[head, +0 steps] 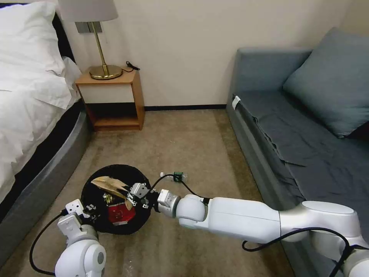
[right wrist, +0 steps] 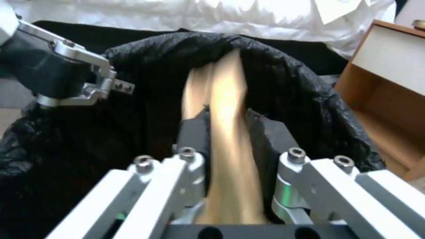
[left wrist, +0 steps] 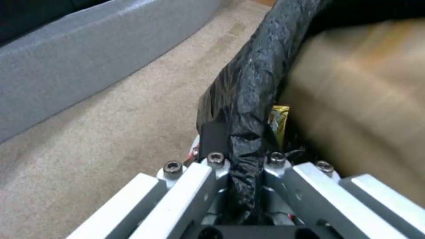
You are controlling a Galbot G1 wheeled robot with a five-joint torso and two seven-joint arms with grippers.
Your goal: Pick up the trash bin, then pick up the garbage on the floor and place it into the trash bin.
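The right gripper (right wrist: 228, 132) is opening its dark fingers (right wrist: 192, 132) on the crumpled brown paper bag (head: 109, 184), releasing it over the mouth of the trash bin (head: 92, 184). The left gripper (left wrist: 241, 159) pinches the bin's rim, crinkly black liner squeezed between its fingers (left wrist: 212, 136). Inside lie a red-and-white carton (head: 120, 214) and a shiny snack wrapper (head: 107, 198). On the beige carpet (head: 180, 138) just beyond the bin rests a clear bottle (head: 177, 176) with a green label. A bed (head: 30, 115) flanks the left, a wooden nightstand (head: 111, 100) behind, a grey sofa (head: 307, 134) on the right.
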